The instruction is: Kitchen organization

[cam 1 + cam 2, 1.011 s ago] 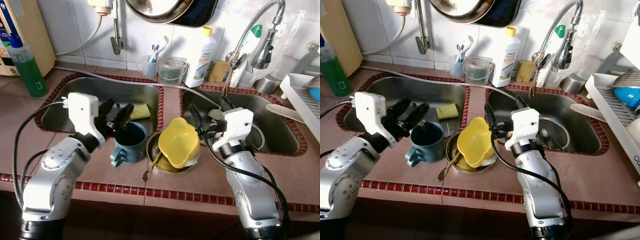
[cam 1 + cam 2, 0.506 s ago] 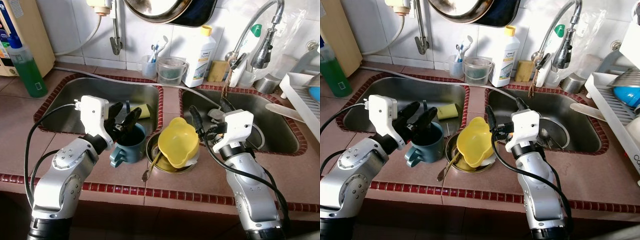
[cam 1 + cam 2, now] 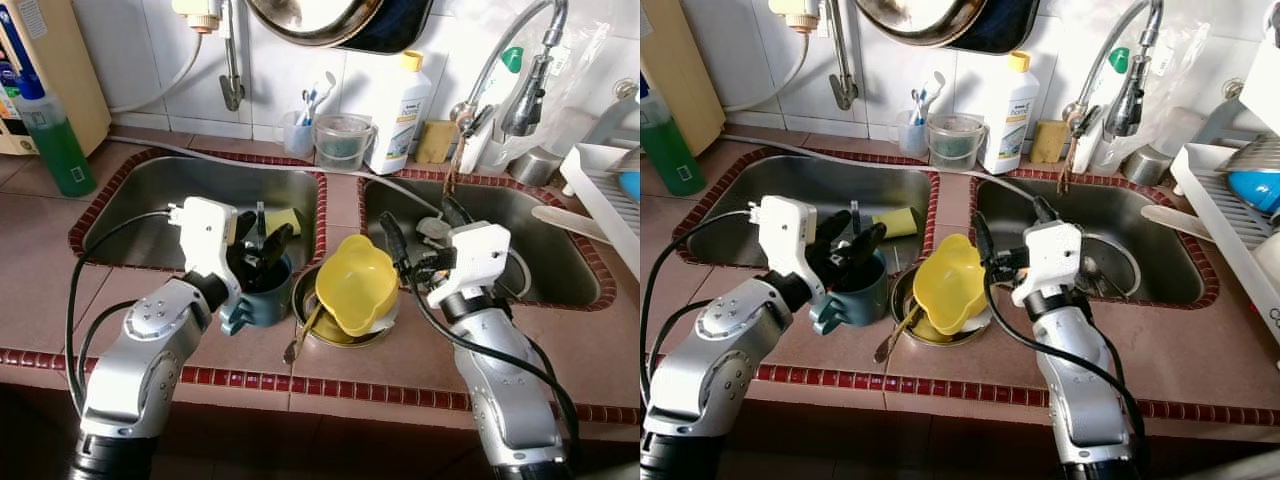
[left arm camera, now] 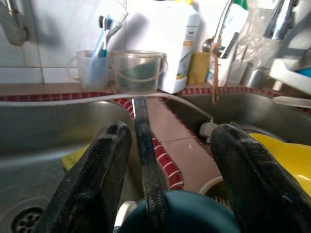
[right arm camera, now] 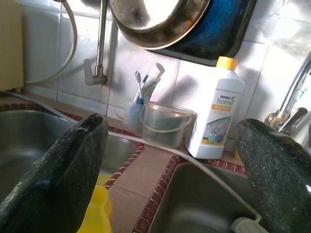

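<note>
Left claw (image 3: 258, 245): fingers spread wide over the teal mug (image 3: 256, 290), gripping nothing.
Teal mug: tabletop's front edge, in front of the left sink, touching the yellow bowl's (image 3: 356, 283) pan.
Right claw (image 5: 170, 160): wide open, empty.

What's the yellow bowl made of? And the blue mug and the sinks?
The yellow bowl looks like plastic: even colour, soft matte sheen. The blue mug seems glazed ceramic, thick-walled, though that's uncertain. The sinks are brushed stainless steel, grey with dull reflections.
</note>
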You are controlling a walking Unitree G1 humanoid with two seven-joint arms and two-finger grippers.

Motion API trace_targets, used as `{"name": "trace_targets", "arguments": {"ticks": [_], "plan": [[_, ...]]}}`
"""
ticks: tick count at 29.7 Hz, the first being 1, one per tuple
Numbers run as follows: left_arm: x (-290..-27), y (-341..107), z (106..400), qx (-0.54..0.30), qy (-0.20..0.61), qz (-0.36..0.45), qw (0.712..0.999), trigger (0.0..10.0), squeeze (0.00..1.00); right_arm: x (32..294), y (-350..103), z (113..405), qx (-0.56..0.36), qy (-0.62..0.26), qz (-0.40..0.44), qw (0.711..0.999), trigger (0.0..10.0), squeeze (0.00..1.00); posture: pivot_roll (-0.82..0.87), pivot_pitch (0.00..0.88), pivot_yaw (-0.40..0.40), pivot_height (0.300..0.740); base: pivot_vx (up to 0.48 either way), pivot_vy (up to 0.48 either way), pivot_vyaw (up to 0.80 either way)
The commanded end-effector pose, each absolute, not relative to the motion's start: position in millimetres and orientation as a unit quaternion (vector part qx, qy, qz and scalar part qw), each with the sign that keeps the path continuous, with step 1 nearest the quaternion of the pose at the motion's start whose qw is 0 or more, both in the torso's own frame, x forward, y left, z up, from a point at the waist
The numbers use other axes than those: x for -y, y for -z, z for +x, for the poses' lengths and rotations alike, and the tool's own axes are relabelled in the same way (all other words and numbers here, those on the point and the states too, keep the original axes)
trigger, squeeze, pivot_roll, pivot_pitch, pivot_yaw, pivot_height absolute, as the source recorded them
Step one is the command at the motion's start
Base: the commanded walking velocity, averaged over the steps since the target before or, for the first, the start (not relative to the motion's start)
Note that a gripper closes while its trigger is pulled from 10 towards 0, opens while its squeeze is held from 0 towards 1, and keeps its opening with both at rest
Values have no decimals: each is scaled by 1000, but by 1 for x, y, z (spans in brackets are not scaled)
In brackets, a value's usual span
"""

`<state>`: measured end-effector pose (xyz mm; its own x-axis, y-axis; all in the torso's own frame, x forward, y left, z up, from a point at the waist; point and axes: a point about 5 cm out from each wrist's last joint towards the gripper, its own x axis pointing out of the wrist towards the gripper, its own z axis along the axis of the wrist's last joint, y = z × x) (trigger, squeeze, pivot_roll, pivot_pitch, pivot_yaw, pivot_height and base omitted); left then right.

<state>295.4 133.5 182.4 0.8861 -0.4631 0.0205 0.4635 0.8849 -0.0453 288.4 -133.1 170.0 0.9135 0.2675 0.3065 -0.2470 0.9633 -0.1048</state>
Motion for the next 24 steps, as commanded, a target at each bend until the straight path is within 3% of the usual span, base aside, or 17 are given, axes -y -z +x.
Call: {"name": "trace_targets", "arguments": {"ticks": [1, 18, 24], "plan": [[-130, -184, 299, 5, 236, -13, 972, 10000, 0, 137, -174, 286, 167, -121, -35, 978, 10000, 0, -180, 10, -26, 740, 0, 0, 0], [-123, -181, 304, -8, 183, 25, 983, 10000, 0, 137, -175, 285, 165, -119, -32, 979, 10000, 0, -182, 25, -29, 740, 0, 0, 0], [-117, -179, 305, -12, 187, 41, 981, 10000, 0, 126, -169, 278, 142, -159, -16, 977, 10000, 0, -180, 34, -29, 740, 0, 0, 0]]}}
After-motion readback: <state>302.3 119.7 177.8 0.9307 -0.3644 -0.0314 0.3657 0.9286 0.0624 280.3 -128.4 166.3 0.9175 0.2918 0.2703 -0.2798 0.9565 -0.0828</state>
